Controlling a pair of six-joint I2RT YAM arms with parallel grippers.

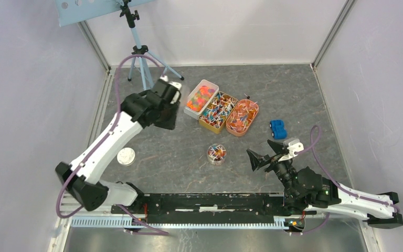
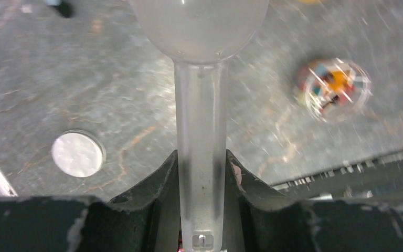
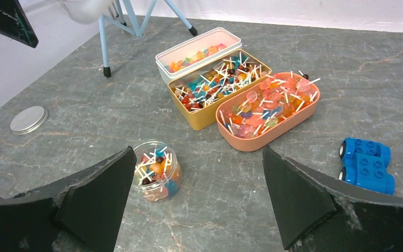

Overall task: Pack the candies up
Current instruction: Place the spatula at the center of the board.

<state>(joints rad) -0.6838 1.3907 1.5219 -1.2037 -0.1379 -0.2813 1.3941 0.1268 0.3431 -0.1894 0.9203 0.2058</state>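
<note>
The candies fill three open containers at the back of the table: a white tin (image 1: 201, 98) (image 3: 199, 50), a gold tin (image 1: 218, 111) (image 3: 215, 86) and an orange oval tub (image 1: 242, 117) (image 3: 267, 105). More candies sit in a small clear jar (image 1: 216, 154) (image 3: 156, 170) (image 2: 333, 88). My left gripper (image 1: 167, 116) (image 2: 201, 155) hangs left of the tins, shut on the handle of a translucent plastic spoon (image 2: 199, 105); the spoon's bowl looks empty. My right gripper (image 1: 266, 155) (image 3: 199, 157) stands open near the table's front right, with nothing between its fingers and the jar just ahead of its left finger.
A round silver lid (image 1: 126, 156) (image 2: 77, 154) (image 3: 28, 119) lies left of the jar. A blue toy car (image 1: 278, 128) (image 3: 366, 165) sits right of the orange tub. A light-blue tripod (image 1: 139, 52) stands at the back left. Walls enclose the table on three sides.
</note>
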